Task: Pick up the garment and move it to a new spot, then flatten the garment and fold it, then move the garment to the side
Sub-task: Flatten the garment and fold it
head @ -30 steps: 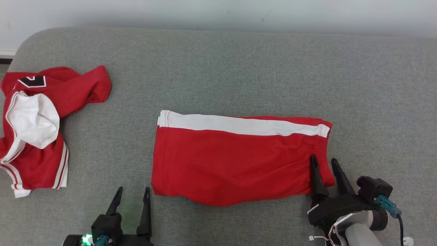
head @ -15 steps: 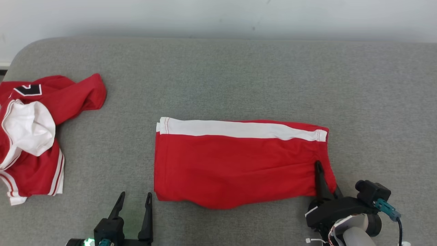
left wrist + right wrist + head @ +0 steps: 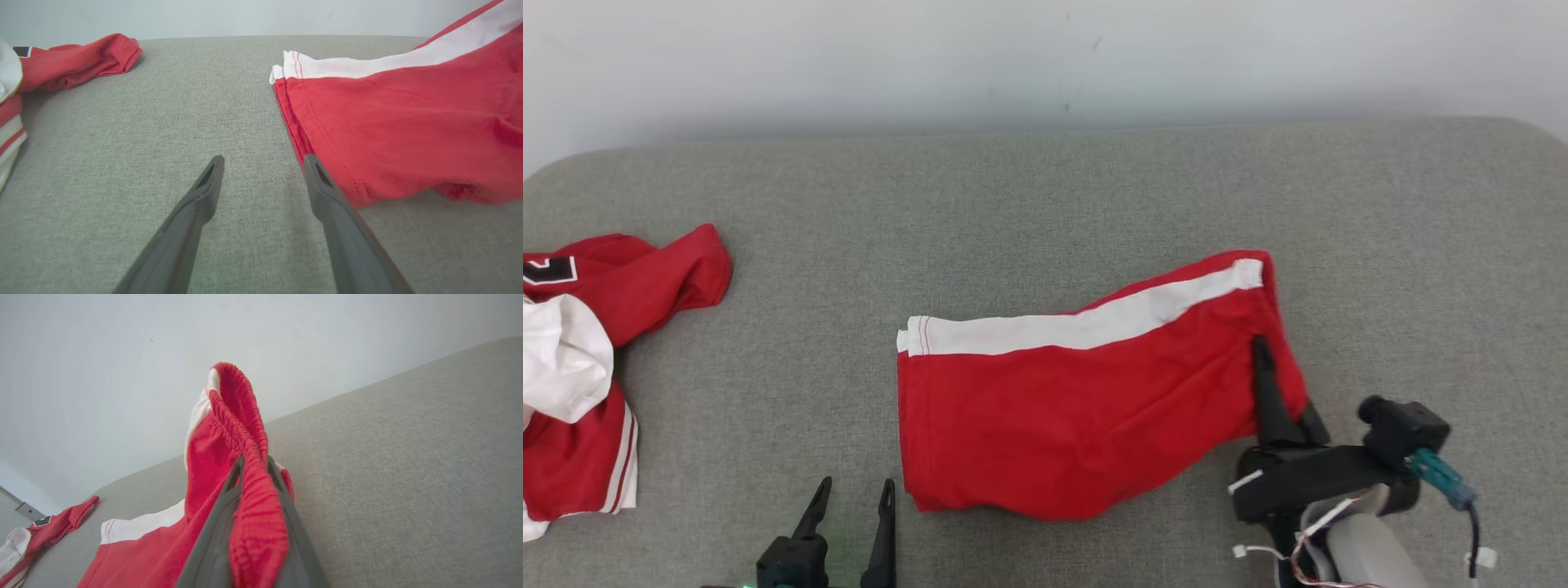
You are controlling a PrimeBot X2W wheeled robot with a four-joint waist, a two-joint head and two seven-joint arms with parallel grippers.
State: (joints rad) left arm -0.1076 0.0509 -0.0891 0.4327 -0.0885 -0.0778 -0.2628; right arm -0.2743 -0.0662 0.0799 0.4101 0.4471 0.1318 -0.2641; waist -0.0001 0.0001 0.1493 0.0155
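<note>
The garment (image 3: 1062, 408) is a pair of red shorts with a white side stripe, folded flat on the grey cushion (image 3: 1045, 196). Its right end is raised off the cushion. My right gripper (image 3: 1270, 359) is shut on that end; in the right wrist view the elastic waistband (image 3: 241, 428) is bunched between the fingers (image 3: 222, 522) and stands up above them. My left gripper (image 3: 856, 486) is open with nothing in it, low over the cushion just left of the garment's near left corner. In the left wrist view the right finger (image 3: 327, 192) almost touches the hem (image 3: 322, 134).
A second red-and-white garment (image 3: 572, 392) lies crumpled at the cushion's left edge, also in the left wrist view (image 3: 77, 61). A pale wall (image 3: 1045, 57) runs behind the cushion. Bare grey cushion stretches behind and to the right of the shorts.
My right gripper closed on the garment's right end and raised it, so the stripe now slants upward. The head camera has shifted. The left gripper stays open.
</note>
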